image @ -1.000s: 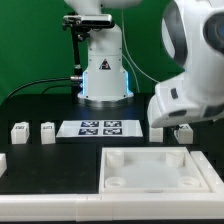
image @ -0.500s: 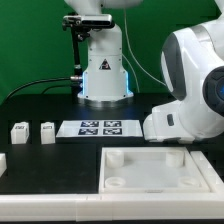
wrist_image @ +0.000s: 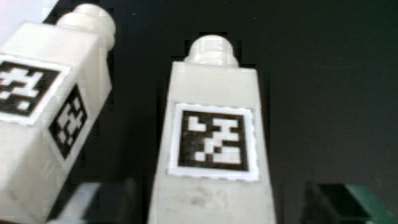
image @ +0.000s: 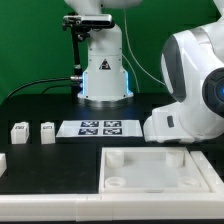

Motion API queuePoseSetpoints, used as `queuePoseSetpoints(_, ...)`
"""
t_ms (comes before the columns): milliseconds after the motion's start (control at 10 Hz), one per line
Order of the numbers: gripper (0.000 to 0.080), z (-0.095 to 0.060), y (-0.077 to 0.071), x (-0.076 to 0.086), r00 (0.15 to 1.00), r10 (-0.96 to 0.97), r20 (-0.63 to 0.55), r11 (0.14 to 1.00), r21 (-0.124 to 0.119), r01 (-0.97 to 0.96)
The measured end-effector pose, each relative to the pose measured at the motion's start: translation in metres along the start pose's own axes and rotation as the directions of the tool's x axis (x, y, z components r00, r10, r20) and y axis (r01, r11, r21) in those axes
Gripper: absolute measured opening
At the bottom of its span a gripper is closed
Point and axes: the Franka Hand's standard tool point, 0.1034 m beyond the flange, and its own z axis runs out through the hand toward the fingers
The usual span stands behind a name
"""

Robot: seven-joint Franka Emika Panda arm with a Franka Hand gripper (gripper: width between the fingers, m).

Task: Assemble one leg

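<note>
Under my wrist: the leg (wrist_image: 217,130) sat centred between my fingers, tag face toward the wrist camera, round stud at the far end.
Neighbour: second leg (wrist_image: 54,100) was just beside it, not touching and slightly skewed, with a narrow dark gap between the two.
Gripper (wrist_image: 222,205): jaws were about half-wide, astride the leg's near end. The fingers (wrist_image: 350,205) were blurred, but a gap showed on that side, so I saw no pinch.
Exterior view: arm (image: 185,90) was low at that view's right and hid both gripper and leg.
Elsewhere: outer spare leg (image: 18,131) and inner spare leg (image: 47,131) stood at the exterior view's left. The marker board (image: 100,128) lay mid-table and the tray (image: 150,168) in front, with no leg in the sockets I could see.
Step (judgement): the grasp was set up but not made.
Handling (judgement): small rigid plastic block, so probably light and stiff, with nothing to crush. The smooth flat sides looked likely to slip or twist in an off-centre pinch.
Hold: I would have squeezed the two plain side faces mid-body, square to them, keeping off the stud since that end probably seats in a socket.
Risk: one finger had to go down the narrow gap, and a skewed approach could have nudged the second leg.
</note>
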Motion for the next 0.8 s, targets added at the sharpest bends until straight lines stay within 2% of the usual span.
queuePoseSetpoints(100, 0.0291, 0.000, 0.000, 0.000, 1.000, -0.001, 0.000, 1.000, 0.000, 0.001)
queuePoseSetpoints(500, 0.0291, -0.002, 0.001, -0.001, 1.000, -0.003, 0.000, 1.000, 0.001, 0.003)
queuePoseSetpoints(600, 0.0291, -0.007, 0.001, -0.006, 1.000, -0.004, 0.000, 1.000, 0.002, 0.004)
queuePoseSetpoints(800, 0.0291, -0.027, 0.002, -0.031, 1.000, -0.005, 0.031, 1.000, 0.005, 0.004)
